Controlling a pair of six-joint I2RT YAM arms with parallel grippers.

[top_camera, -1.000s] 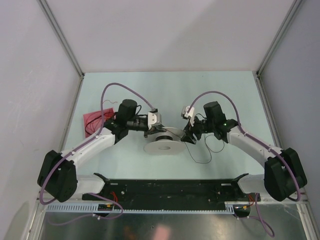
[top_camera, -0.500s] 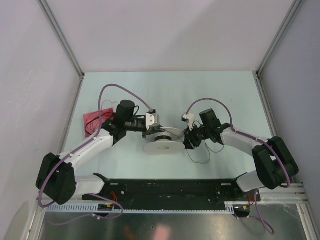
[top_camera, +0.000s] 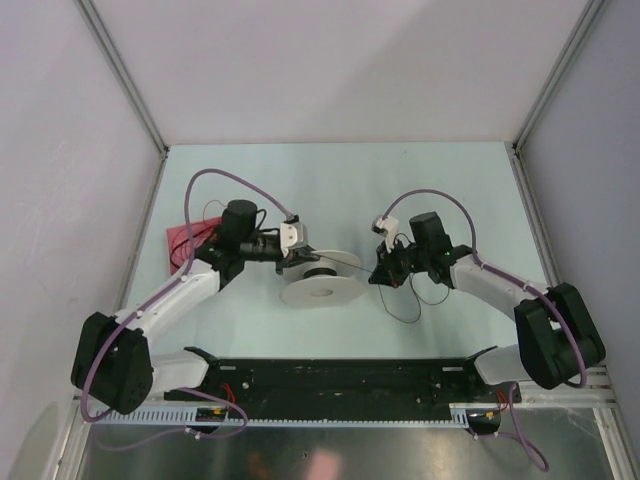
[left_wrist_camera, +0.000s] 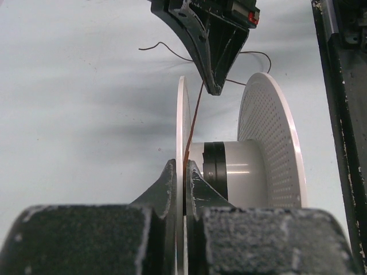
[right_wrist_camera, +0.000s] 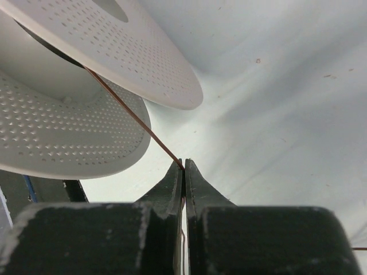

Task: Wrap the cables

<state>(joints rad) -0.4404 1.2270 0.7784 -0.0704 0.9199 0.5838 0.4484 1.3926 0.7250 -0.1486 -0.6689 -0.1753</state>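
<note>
Cables (right_wrist_camera: pixel 135 117): one thin reddish-brown strand is running taut from between the two flanges of the pale grey spool (right_wrist_camera: pixel 86 34) down to the tips of the right pincer (right_wrist_camera: pixel 183 167). The right pincer is squeezing fully closed on that strand, with no gap showing between its fingers.

In the left wrist view the same strand is coming down from the right pincer's tip, which is hanging just above the spool. It is passing along the inner face of the thin near flange. The left pincer (left_wrist_camera: pixel 183 172) is clamping closed on the rim of that flange, whose edge is sitting between the fingers. A dark band is sitting around the spool core, just beside those fingers.

From the top view, both arms are reaching toward the middle of the counter (top_camera: pixel 340 180). The left pincer is gripping the spool's left side and the right pincer is hanging just right of the spool. The spool is sitting tilted; whether it is touching the counter cannot be told. A loose tail of the cables is trailing on the counter below the right pincer and curling toward the near edge. More dark strands are lying looped on a red sheet (top_camera: pixel 180 242) at the counter's left side, well apart from the spool.
</note>
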